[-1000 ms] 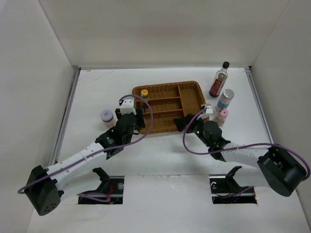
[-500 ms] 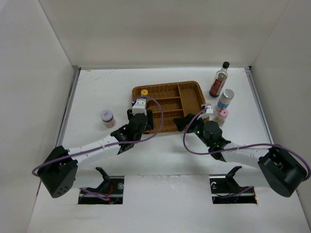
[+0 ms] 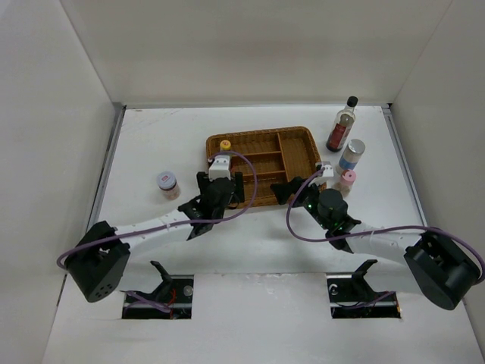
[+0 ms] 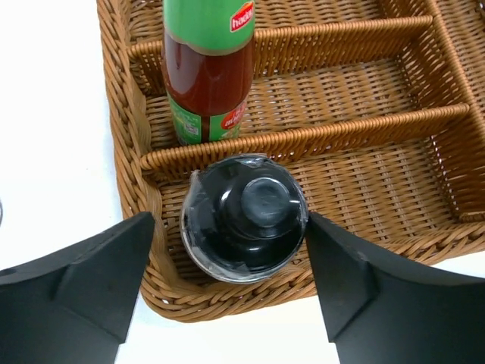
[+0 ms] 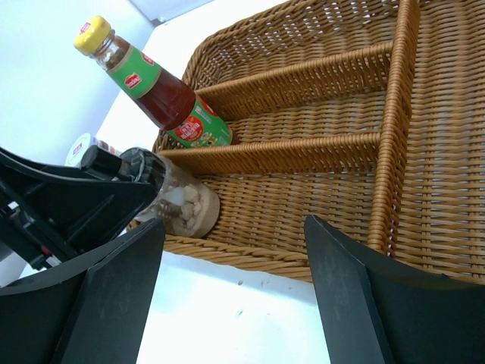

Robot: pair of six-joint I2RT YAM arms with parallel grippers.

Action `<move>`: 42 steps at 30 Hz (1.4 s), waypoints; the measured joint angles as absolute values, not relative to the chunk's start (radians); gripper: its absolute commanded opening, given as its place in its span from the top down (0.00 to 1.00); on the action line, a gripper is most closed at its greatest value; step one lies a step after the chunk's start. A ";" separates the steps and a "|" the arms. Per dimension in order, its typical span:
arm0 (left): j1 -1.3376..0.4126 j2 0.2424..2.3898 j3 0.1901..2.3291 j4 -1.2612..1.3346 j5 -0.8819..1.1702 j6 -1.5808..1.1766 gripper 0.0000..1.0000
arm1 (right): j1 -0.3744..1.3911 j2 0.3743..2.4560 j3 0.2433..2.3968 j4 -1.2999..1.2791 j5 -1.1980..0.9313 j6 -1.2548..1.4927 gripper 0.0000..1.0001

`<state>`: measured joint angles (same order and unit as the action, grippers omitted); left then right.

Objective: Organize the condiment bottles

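A small black-capped clear jar [image 4: 244,216] stands in the near left compartment of the wicker tray [image 4: 364,174]. My left gripper [image 4: 229,227] is open around it, with a gap on the left side; it also shows in the top view [image 3: 220,189]. The yellow-cap red-green bottle [image 4: 208,68] stands in the compartment behind it [image 3: 225,145]. My right gripper [image 5: 233,227] is open and empty at the tray's near rim [image 3: 297,184]. It sees the jar [image 5: 178,201] and the bottle [image 5: 163,95].
Right of the tray stand a tall dark black-capped bottle [image 3: 342,125], a silver-capped blue-label jar [image 3: 352,155] and a pink-capped shaker [image 3: 348,182]. A small light-lidded jar [image 3: 167,183] stands on the table left of the tray. White walls enclose the table.
My left gripper has moved right from beside the tray to over its near left compartment, where the black-capped jar now stands. The right arm has hardly moved.
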<state>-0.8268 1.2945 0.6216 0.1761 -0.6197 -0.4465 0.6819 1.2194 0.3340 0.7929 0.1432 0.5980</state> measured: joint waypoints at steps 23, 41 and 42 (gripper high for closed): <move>-0.345 0.938 0.501 0.005 -0.743 -0.521 0.12 | 0.702 1.025 0.295 0.794 0.195 0.580 0.21; -0.262 1.242 0.489 0.213 -0.694 -0.485 0.21 | 0.870 0.716 0.146 0.960 0.288 0.451 0.15; -0.259 1.248 0.489 0.221 -0.694 -0.483 0.22 | 0.878 0.701 0.145 0.972 0.298 0.439 0.15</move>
